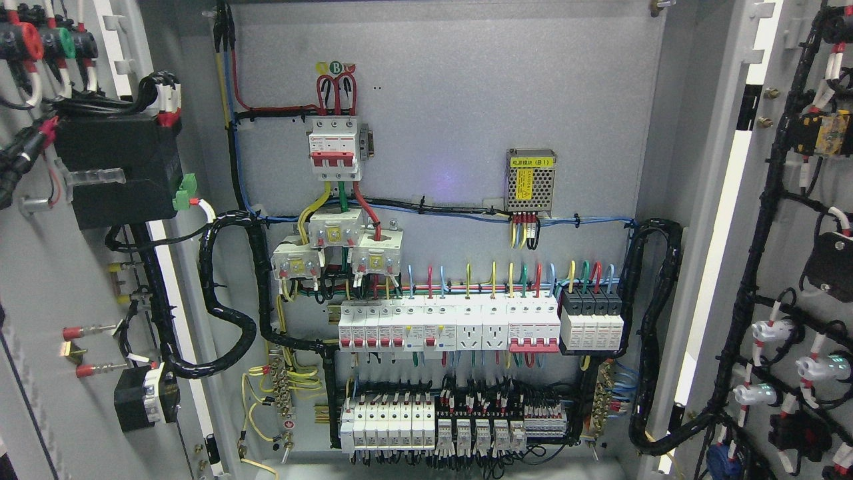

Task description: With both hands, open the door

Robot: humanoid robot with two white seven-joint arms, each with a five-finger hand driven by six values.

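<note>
Doors [60, 287] stand swung wide at both sides of the cabinet [453, 100], stiff heavy steel hung with wiring, so I'd push bare edges only; neither hand is in view.

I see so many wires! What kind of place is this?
Likely the inside of an electrical cabinet: rows of breakers, bundled black cables, and both doors swung open. No robot hands show.

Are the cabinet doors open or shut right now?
Open, both. The left door and right door are swung outward showing their wired inner faces, and the breaker panel inside is fully exposed. No hand is in view.
</note>
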